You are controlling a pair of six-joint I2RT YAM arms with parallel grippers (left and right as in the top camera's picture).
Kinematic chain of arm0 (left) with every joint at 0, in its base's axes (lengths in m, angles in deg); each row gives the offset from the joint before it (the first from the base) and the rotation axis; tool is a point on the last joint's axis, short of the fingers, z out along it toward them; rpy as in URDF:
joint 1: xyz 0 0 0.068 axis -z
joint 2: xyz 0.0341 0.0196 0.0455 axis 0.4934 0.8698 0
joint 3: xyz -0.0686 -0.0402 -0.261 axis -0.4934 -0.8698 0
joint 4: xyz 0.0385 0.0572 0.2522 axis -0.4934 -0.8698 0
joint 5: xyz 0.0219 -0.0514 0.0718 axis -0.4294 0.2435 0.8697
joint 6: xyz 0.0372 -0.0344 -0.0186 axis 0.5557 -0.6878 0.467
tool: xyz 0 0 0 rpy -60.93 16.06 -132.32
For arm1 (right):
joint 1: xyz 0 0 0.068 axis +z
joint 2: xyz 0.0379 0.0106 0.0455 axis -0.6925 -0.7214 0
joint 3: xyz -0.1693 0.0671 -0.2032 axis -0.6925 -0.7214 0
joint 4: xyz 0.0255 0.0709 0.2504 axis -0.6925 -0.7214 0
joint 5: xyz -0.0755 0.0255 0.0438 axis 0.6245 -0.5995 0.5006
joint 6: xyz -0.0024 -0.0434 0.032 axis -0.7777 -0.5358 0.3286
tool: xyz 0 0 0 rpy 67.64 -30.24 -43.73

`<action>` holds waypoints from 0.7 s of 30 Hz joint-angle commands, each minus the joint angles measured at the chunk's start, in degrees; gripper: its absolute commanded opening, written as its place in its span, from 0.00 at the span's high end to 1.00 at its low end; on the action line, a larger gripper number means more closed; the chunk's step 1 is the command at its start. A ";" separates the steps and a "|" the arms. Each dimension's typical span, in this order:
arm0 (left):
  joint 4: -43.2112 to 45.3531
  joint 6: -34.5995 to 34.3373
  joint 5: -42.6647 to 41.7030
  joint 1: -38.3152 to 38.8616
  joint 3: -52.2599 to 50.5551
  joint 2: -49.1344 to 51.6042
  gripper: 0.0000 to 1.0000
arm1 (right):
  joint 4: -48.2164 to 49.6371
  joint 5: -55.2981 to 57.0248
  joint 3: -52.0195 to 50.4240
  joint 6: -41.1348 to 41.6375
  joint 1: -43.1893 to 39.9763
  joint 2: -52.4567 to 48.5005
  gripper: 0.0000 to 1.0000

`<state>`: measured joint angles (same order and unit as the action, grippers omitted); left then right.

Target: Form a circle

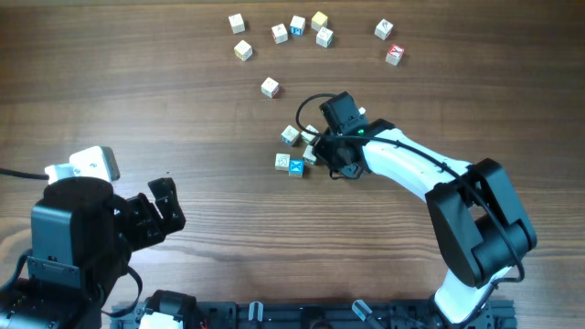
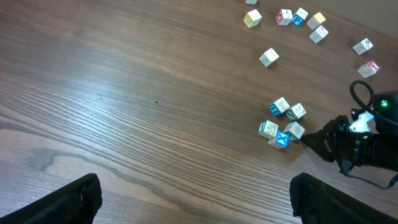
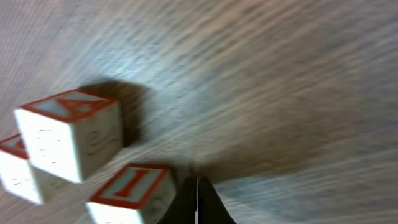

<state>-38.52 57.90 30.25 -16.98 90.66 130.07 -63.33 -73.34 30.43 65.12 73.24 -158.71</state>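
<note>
Just beside the tips of our closed right gripper (image 3: 197, 186) sits a cube (image 3: 130, 190); we should nudge it slowly, tips low, so the circle (image 2: 283, 123) rounds out without scattering.

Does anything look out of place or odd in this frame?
Nothing looks damaged or spilled. The circle is more of a ragged clump: its cubes are turned at different angles and unevenly spaced, and the shut right gripper has its tip at the clump's edge. Loose cubes lie scattered beyond it.
</note>
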 commanded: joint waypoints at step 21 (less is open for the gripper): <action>0.13 -0.33 0.74 -0.39 -0.04 -0.07 0.00 | 20.13 0.42 2.95 -15.19 -5.75 -2.91 0.96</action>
<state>-38.55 57.90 30.27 -16.98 90.66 130.07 -45.23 -71.70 32.55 50.55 66.37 -158.91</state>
